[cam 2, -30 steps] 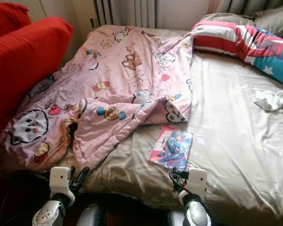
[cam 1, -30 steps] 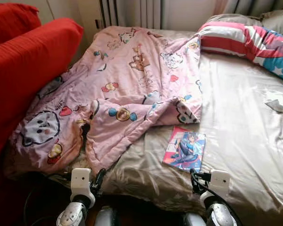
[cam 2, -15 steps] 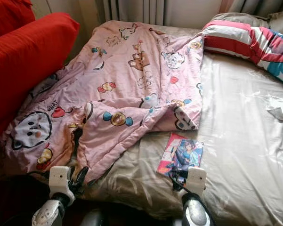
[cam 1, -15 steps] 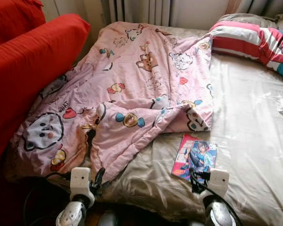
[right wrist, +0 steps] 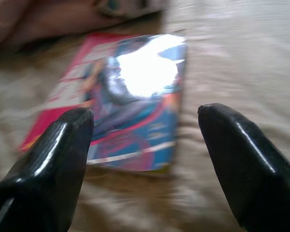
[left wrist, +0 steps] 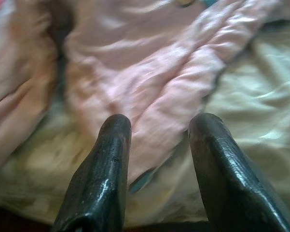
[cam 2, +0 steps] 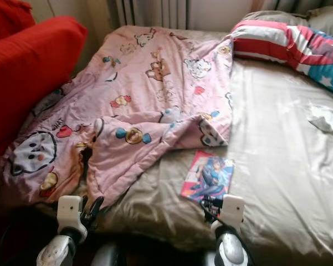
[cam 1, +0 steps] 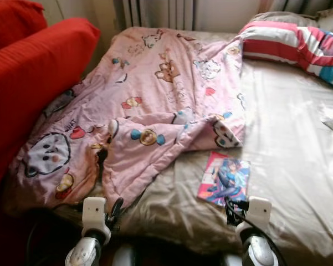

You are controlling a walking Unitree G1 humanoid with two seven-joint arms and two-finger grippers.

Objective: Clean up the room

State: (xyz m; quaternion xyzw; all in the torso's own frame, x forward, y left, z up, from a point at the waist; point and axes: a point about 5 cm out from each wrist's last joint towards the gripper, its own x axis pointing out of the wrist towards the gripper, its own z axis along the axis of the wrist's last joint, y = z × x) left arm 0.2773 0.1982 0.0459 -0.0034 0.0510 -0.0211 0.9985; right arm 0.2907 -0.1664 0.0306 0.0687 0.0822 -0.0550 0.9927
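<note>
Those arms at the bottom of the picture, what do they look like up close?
Both arms are rounded silver metal, each ending in a white boxy block with small dark holes. The left gripper and right gripper each have two long, glossy black fingers with blunt rounded tips. Black cables run along the right wrist.

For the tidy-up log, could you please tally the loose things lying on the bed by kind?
Blankets: 1, the pink cartoon blanket
Pillows: 3, the striped pillow and two grey pillows
Books: 1, the glossy comic book
White crumpled cloths: 1, the small white cloth
Total: 6
</note>
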